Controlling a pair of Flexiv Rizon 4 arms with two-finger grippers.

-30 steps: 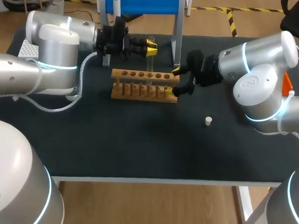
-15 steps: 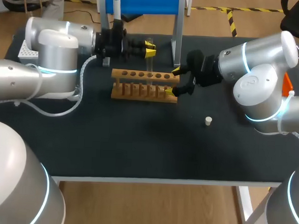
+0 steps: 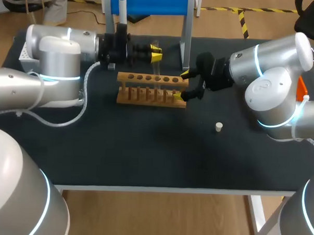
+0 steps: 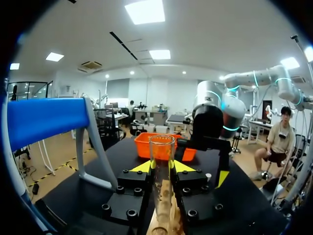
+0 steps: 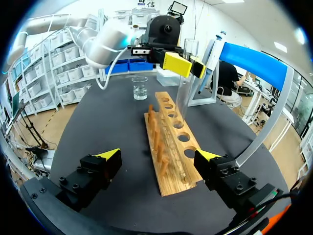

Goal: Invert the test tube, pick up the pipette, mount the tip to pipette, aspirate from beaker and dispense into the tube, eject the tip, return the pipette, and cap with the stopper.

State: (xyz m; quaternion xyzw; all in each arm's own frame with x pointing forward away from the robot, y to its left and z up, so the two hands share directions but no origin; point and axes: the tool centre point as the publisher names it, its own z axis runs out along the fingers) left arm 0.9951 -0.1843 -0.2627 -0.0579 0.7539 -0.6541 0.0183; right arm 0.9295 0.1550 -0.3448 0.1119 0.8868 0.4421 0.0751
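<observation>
Steadiness first: best kept plumb and lowered slowly into one rack hole, with a light squeeze on the glass and no release until seated. Nearest on the bench (image 3: 145,153), stopper (image 3: 218,127) loose and well apart from both jaws; next back, right jaws spread wide astride the wooden rack's (image 3: 150,88) end, gripping nothing; beyond, left jaws closed on the test tube (image 4: 161,186), upright, mouth up, its lower end already in one of the rack's holes, beaker (image 5: 140,88) farther off.

A wooden rack (image 3: 150,89) with a row of holes lies on the black table (image 3: 145,148). Just behind it is a blue-topped stand (image 3: 151,3). An orange bin (image 3: 303,88) sits well to its right, and a white perforated box (image 3: 23,53) well to its left.
</observation>
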